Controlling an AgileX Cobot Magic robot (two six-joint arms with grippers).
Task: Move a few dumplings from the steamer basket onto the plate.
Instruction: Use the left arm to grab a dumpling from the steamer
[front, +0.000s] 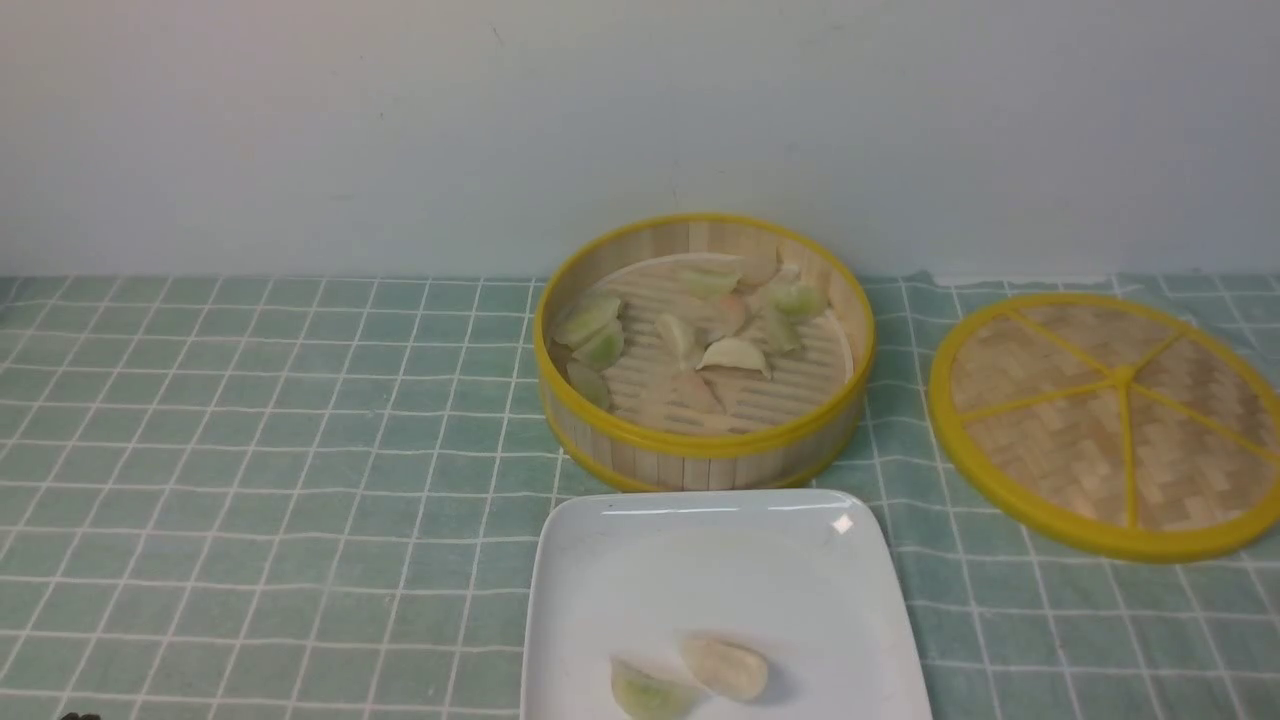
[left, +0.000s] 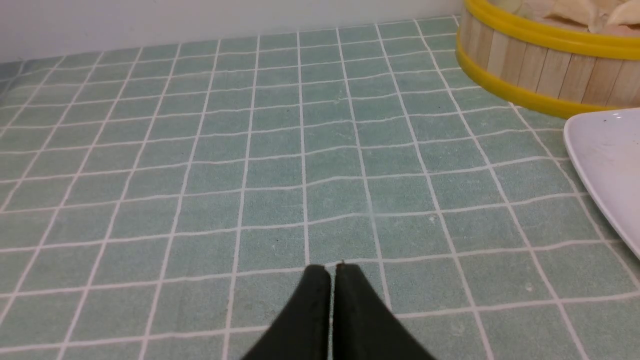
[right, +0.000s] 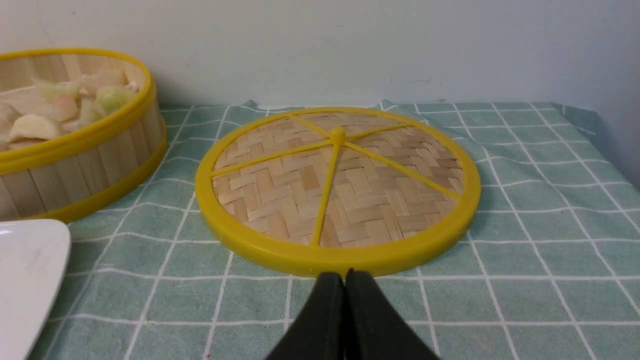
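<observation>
The steamer basket stands at the table's middle back and holds several dumplings. In front of it lies the white plate with two dumplings on it, a pale green one and a cream one. My left gripper is shut and empty, low over the cloth, left of the plate and basket. My right gripper is shut and empty, raised well above the table, well in front of the lid. Neither gripper shows in the front view.
A flat woven bamboo lid with yellow spokes lies right of the basket; it also shows in the right wrist view. A green checked cloth covers the table. A pale wall runs along the back.
</observation>
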